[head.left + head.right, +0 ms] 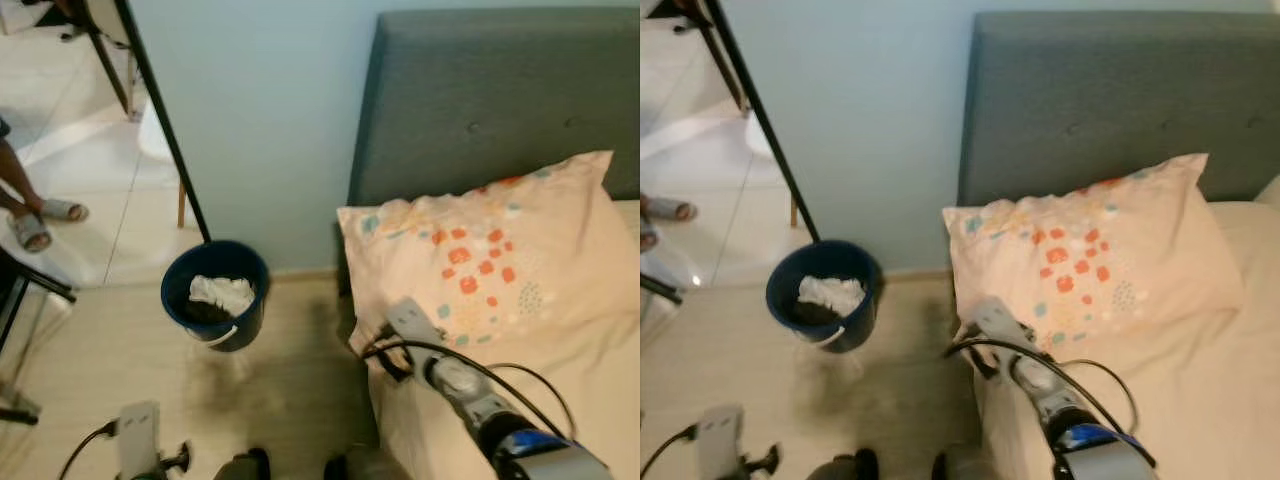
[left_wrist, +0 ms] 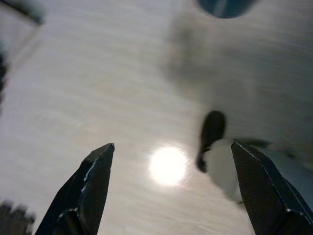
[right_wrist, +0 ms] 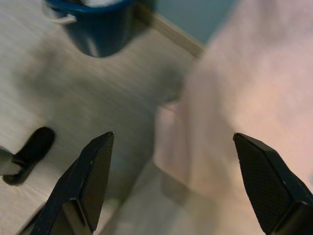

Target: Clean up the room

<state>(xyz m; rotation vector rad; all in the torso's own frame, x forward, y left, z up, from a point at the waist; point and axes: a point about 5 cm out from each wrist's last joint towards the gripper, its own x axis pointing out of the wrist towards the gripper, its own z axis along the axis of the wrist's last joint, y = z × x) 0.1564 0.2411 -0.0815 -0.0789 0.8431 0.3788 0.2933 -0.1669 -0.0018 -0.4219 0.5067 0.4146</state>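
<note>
- Pale wood floor [image 1: 290, 380] ran up to a light blue wall, with a grey headboard [image 1: 500, 90] at 1 o'clock and the bed [image 1: 590, 400] filling the 3 to 5 o'clock side.
- On the bed, a pillow [image 1: 480, 260] with orange and teal spots leaned against the headboard, its near corner hanging over the bed's edge.
- A blue bin [image 1: 215, 295] stood on the floor at 8 o'clock, close to the wall, holding white crumpled stuff [image 1: 222, 292] over something dark.
- A person's sandalled feet [image 1: 40, 220] showed at 9 o'clock, well apart from the robot.
- The right gripper [image 3: 171, 186] hung over the bed's edge just below the pillow's corner; its fingers [image 3: 93, 176] stood wide apart and held nothing.
- The left gripper [image 2: 171, 191] hung low over bare floor at 7 o'clock; its fingers [image 2: 93, 186] were also spread wide and empty.
- I judged the step in hand to be the bed: the right arm was set to reach for the pillow, though no grasp had begun.
- The next move would call for carrying the right gripper forward to the overhanging corner, closing on the fabric edge, then drawing the pillow square to the headboard.
- Soft cloth may slip from thin fingers, so a deep bite on the corner seemed wise.
</note>
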